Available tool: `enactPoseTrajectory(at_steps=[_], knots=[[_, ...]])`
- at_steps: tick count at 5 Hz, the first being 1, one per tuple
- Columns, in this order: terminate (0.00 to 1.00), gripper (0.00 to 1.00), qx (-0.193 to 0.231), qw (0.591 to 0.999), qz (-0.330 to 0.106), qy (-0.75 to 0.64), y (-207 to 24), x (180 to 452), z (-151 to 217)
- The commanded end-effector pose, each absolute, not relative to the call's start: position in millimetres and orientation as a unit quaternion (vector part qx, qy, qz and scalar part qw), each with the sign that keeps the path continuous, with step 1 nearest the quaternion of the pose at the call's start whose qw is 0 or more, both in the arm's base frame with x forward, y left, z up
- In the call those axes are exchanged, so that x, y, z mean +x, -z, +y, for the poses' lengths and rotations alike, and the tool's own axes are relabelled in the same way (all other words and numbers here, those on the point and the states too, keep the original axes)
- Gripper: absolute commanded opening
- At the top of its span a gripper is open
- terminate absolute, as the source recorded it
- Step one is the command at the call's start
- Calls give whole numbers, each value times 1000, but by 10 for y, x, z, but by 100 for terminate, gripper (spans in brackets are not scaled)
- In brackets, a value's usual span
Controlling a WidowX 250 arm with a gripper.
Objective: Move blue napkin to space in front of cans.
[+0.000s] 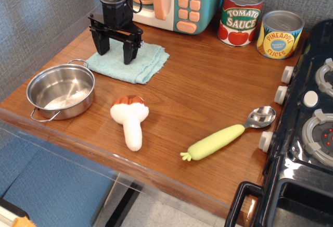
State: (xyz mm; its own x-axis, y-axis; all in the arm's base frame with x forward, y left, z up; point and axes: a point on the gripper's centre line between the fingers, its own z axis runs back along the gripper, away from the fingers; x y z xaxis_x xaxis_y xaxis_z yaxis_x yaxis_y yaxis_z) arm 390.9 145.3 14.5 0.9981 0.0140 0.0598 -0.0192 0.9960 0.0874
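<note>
Observation.image looks down on the wooden counter (208,86). Take the steel pot (61,90) as the marker. Nearest, to its right, lie a plush mushroom (130,120) and, farther right, a spoon with a yellow-green handle (229,135).

Just behind the pot lies the blue napkin (136,63), flat and folded. The hand (115,53) points straight down over the napkin's left part. Its two fingers are spread apart with nothing between them, and the tips are at the cloth or just above it; I cannot tell which.

Far to the right of the pot, at the back, stand the cans (260,23), side by side. The bare wood in front of them is the goal, well apart from the napkin.

To do this step well, I think the hand should press down into the cloth, pinch a good thick fold, and lift it fully before sliding right, so no corner drags.
</note>
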Motion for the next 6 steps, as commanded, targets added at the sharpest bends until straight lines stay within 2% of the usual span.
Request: enactPoseTrajectory(at_steps=[1,2,4,5,6], knots=[[0,100,28,999,-33,-21,-166,3930,1161],[0,100,31,999,-23,-32,-192,3986,765],[0,100,35,999,-29,-3,-174,4090,-238],[0,100,33,999,-27,9,-97,4091,-576],[0,100,25,999,-21,-1,-70,4116,-661]])
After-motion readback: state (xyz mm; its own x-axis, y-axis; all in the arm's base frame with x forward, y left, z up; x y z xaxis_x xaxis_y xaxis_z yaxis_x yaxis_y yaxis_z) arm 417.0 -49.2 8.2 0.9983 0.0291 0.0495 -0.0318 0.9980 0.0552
